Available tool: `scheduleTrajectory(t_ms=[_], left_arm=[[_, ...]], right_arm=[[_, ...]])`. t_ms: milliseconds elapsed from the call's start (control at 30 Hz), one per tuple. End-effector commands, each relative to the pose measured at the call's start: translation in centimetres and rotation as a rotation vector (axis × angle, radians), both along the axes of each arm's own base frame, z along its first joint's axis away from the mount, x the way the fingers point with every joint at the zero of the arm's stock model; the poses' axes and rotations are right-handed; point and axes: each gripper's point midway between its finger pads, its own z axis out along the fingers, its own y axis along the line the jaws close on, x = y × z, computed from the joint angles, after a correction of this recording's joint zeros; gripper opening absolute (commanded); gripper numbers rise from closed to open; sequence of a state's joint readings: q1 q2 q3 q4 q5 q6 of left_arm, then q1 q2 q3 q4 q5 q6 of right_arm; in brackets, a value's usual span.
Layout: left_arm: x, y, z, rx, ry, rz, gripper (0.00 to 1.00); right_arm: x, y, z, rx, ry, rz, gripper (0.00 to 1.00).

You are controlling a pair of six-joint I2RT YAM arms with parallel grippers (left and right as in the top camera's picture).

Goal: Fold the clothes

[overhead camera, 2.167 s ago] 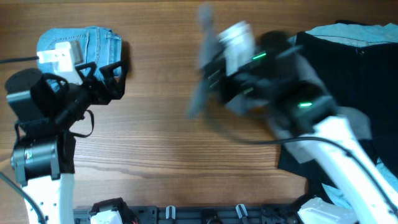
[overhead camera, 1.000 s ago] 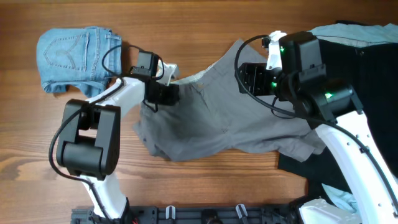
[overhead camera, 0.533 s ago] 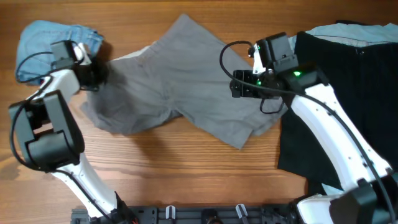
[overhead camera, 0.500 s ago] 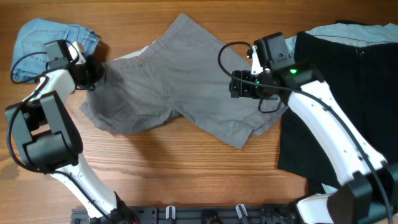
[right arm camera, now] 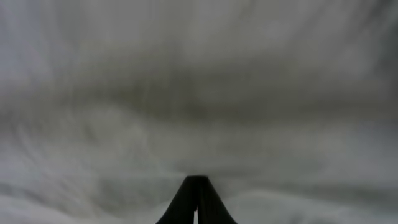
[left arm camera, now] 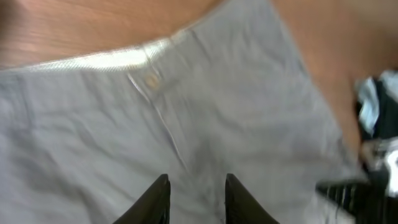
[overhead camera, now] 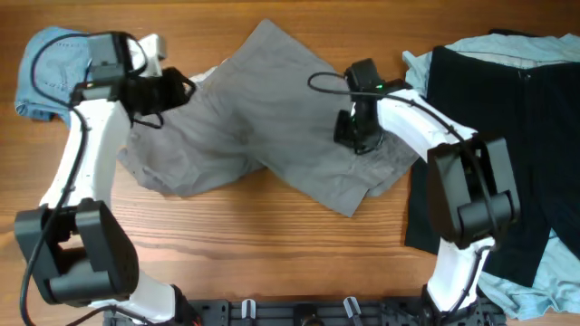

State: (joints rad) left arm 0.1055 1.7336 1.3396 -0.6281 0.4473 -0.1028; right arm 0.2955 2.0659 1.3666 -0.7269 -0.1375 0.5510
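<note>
**Control:** What's the desk [overhead camera: 272,249] like?

**Me:** Warm brown wood with long grain lines, and flat. The grey shorts [overhead camera: 263,127] lie spread from the centre toward 12 o'clock. They are matte cotton twill, rumpled, with one leg running out toward 4 o'clock. At 10 o'clock the denim shorts [overhead camera: 41,77] sit in a faded-blue bunch. At 3 o'clock a black garment [overhead camera: 517,154] lies flat and smooth. Light-blue pieces [overhead camera: 544,294] show at its 5 o'clock corner and along its 12 o'clock edge.

**Control:** And your grippers?

**Me:** My left gripper [left arm camera: 196,199] hangs over the waist end of the grey shorts, on their 9 o'clock side. Its fingers are apart, with cloth showing between them. My right gripper [right arm camera: 196,199] is on the leg at their 3 o'clock side. Its fingers are drawn together into one dark wedge, tip against the fabric. I can't tell whether a fold is caught in it.

**Control:** Do the wrist cameras add anything?

**Me:** The left wrist view shows what the overhead doesn't. There is a pale button [left arm camera: 151,79], a seam running down from it, and the lighter waistband [left arm camera: 93,59] lining. The right wrist view gives me only blurred grey cloth with soft ripples. Of the other garments, a bit of the black one and some light blue also appear at the right edge of the left wrist view.
</note>
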Motion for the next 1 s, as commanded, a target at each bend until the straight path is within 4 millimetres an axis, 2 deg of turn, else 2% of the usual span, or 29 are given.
scheduleTrajectory(t_ms=[0, 67, 133, 233, 267, 367, 400, 433, 500, 567, 600, 633, 667, 700, 800, 833, 867, 967], left_arm=[[-0.7, -1.4, -0.8, 0.102, 0.002, -0.103, 0.34], [-1.2, -2.4, -1.0, 0.111, 0.013, -0.143, 0.39], [-1.5, -2.7, -1.3, 0.135, 0.028, -0.148, 0.42], [-1.4, -2.9, -1.6, 0.162, 0.030, -0.150, 0.46], [-1.4, -3.1, -1.6, 0.162, 0.028, -0.155, 0.48], [-1.4, -3.6, -1.9, 0.163, 0.033, -0.166, 0.48], [-1.4, -3.5, -2.2, 0.172, 0.041, -0.164, 0.43], [-1.3, -3.1, -2.8, 0.200, 0.055, -0.153, 0.42], [-1.5, -2.2, -4.1, 0.247, 0.095, -0.132, 0.40], [-1.7, -1.6, -4.6, 0.273, 0.116, -0.118, 0.44], [-1.6, -1.0, -4.7, 0.295, 0.119, -0.104, 0.46], [-1.2, -0.3, -4.6, 0.322, 0.106, -0.083, 0.49], [-1.1, 0.0, -4.6, 0.330, 0.103, -0.075, 0.49], [-0.9, 0.4, -4.5, 0.338, 0.100, -0.062, 0.49], [-0.9, 1.2, -4.6, 0.335, 0.107, -0.041, 0.50], [-1.0, 1.4, -4.6, 0.335, 0.109, -0.037, 0.51], [-1.0, 1.5, -4.6, 0.335, 0.110, -0.035, 0.51], [-0.9, 1.5, -4.6, 0.334, 0.109, -0.035, 0.53]], right_arm=[[2.1, -7.9, -7.5, -0.092, 0.028, -0.287, 0.04], [5.8, -8.0, -6.0, 0.087, -0.083, -0.250, 0.07], [9.4, -7.5, -2.2, 0.285, -0.217, -0.152, 0.16], [12.8, -8.5, 5.1, 0.397, -0.394, -0.063, 0.23], [13.7, -8.3, 8.8, 0.427, -0.483, 0.011, 0.30], [13.5, -7.2, 16.8, 0.464, -0.637, 0.120, 0.45], [12.8, -6.6, 18.8, 0.469, -0.664, 0.148, 0.49], [11.4, -5.7, 21.3, 0.474, -0.676, 0.173, 0.52], [8.3, -3.5, 23.6, 0.491, -0.633, 0.204, 0.54], [5.1, -0.9, 23.5, 0.508, -0.532, 0.236, 0.61], [3.4, 0.7, 22.7, 0.512, -0.455, 0.257, 0.68], [0.9, 3.3, 20.9, 0.511, -0.341, 0.296, 0.75], [-0.2, 4.4, 19.7, 0.499, -0.283, 0.296, 0.77], [-1.3, 5.6, 18.4, 0.486, -0.221, 0.276, 0.84], [-5.4, 10.7, 12.8, 0.483, -0.001, 0.206, 0.86], [-6.5, 12.0, 11.0, 0.480, 0.059, 0.175, 0.89], [-7.6, 13.1, 9.7, 0.483, 0.112, 0.148, 0.97], [-9.7, 16.7, 7.0, 0.540, 0.202, 0.147, 1.00]])
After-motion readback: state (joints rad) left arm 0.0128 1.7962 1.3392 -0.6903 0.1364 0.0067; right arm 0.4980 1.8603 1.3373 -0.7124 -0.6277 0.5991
